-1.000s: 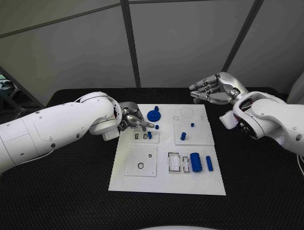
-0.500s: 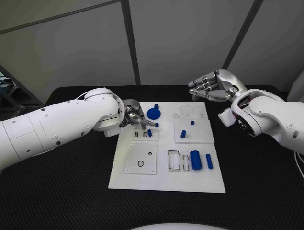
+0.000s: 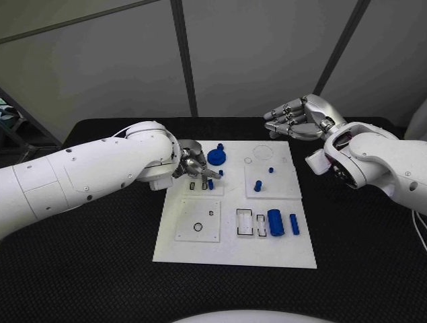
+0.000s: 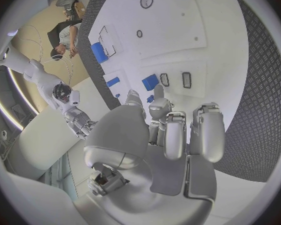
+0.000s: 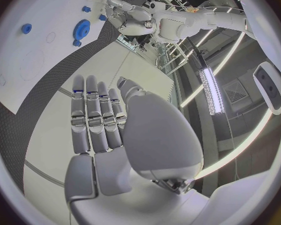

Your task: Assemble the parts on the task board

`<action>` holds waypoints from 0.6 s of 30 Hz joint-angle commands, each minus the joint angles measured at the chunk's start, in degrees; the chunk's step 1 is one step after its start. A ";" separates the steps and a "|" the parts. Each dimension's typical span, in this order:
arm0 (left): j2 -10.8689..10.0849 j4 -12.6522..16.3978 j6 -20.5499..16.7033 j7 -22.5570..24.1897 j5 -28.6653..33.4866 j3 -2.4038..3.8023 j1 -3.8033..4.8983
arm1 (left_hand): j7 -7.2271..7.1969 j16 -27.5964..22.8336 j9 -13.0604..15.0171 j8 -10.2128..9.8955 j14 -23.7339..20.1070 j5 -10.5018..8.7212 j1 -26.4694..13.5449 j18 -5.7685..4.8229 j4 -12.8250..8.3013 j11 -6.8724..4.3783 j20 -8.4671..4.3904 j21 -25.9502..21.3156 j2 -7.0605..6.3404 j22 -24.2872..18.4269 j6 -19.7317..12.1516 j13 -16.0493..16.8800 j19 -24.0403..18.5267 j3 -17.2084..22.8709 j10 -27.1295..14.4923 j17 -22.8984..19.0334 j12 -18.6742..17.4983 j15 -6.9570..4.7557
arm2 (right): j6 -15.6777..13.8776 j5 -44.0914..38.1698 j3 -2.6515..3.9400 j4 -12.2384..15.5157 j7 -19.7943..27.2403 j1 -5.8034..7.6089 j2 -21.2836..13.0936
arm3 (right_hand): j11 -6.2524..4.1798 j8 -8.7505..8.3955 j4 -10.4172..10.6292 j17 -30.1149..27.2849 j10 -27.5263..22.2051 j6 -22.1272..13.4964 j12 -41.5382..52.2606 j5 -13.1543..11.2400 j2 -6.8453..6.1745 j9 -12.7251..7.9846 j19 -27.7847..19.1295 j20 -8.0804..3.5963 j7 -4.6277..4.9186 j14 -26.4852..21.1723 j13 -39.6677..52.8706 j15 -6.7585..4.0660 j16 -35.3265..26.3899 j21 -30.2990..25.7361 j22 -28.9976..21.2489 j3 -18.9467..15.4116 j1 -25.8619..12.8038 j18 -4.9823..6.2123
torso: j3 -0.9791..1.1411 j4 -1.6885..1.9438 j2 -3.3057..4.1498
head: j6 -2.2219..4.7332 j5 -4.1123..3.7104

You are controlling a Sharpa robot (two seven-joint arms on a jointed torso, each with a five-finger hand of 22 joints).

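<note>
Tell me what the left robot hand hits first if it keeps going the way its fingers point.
Probably the small blue part just ahead of the left robot hand, standing on the task board; depth is unclear.

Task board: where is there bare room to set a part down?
The white task board is bare along its near edge, below the rectangular slots, and at its far right corner. It is crowded where the left robot hand sits beside the blue gear.

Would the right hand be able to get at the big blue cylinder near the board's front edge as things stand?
Probably yes. The right hand hangs empty beyond the task board's far edge, and nothing stands over the big blue cylinder; the left hand works farther away, over the board's left side.
</note>
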 commanded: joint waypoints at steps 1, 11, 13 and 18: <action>0.14 -0.17 1.88 -0.64 -0.56 -0.02 0.12 | -0.25 0.22 0.11 0.26 5.79 0.08 0.15 -1.17 0.01 -0.18 -0.28 0.16 0.41 1.39 -0.16 -0.04 1.62 -0.21 0.30 14.60 0.13 -0.33 | -0.27 -0.22 0.04 -0.02 -0.20 0.11 0.09 | 0.10 -0.25 -0.28 -0.09 -0.16 -0.04 -0.13 0.33 -0.05 -0.05 0.49 -0.09 0.26 0.02 -0.03 0.23 -0.31 -0.37 -0.09 0.00 -0.68 0.26 | 0.06 -0.07 -0.02 | -0.16 0.05; 0.71 -0.38 2.71 -0.74 -0.56 -0.06 0.12 | -0.27 0.27 0.76 0.61 5.81 0.21 0.63 -1.20 -0.15 -0.21 -0.32 0.23 0.49 1.56 -0.51 0.06 1.66 -0.16 0.32 14.66 0.18 -0.36 | -0.20 -0.23 0.04 -0.34 -0.60 0.11 0.53 | 0.13 -0.22 -0.30 -0.26 -0.24 -0.06 -0.12 0.69 -0.03 -0.04 0.58 -0.05 0.28 0.03 -0.03 0.27 -0.46 -0.62 -0.27 0.04 -0.85 0.25 | 0.04 -0.02 -0.02 | -0.29 0.03; 0.80 -0.51 2.79 -0.75 -0.56 -0.07 0.12 | -0.28 0.28 0.99 0.73 5.82 0.25 0.86 -1.21 -0.22 -0.21 -0.33 0.26 0.55 1.62 -0.61 0.06 1.67 -0.10 0.31 14.68 0.18 -0.36 | -0.14 -0.23 0.04 -0.40 -0.65 0.11 0.62 | 0.13 -0.22 -0.30 -0.26 -0.24 -0.06 -0.12 0.69 -0.03 -0.04 0.58 -0.05 0.28 0.03 -0.03 0.27 -0.46 -0.62 -0.27 0.04 -0.85 0.25 | 0.06 -0.03 -0.02 | -0.34 0.07; 1.00 -0.81 3.07 -0.78 -0.55 -0.08 0.12 | -0.29 0.33 1.41 0.94 5.84 0.33 1.28 -1.23 -0.31 -0.22 -0.34 0.34 0.75 1.78 -0.83 0.11 1.71 0.05 0.32 14.74 0.21 -0.37 | -0.03 -0.23 0.04 -0.51 -0.69 0.10 0.80 | 0.13 -0.22 -0.30 -0.26 -0.24 -0.06 -0.12 0.69 -0.03 -0.04 0.58 -0.05 0.28 0.03 -0.03 0.27 -0.46 -0.62 -0.27 0.04 -0.85 0.25 | 0.05 -0.01 0.04 | -0.35 0.05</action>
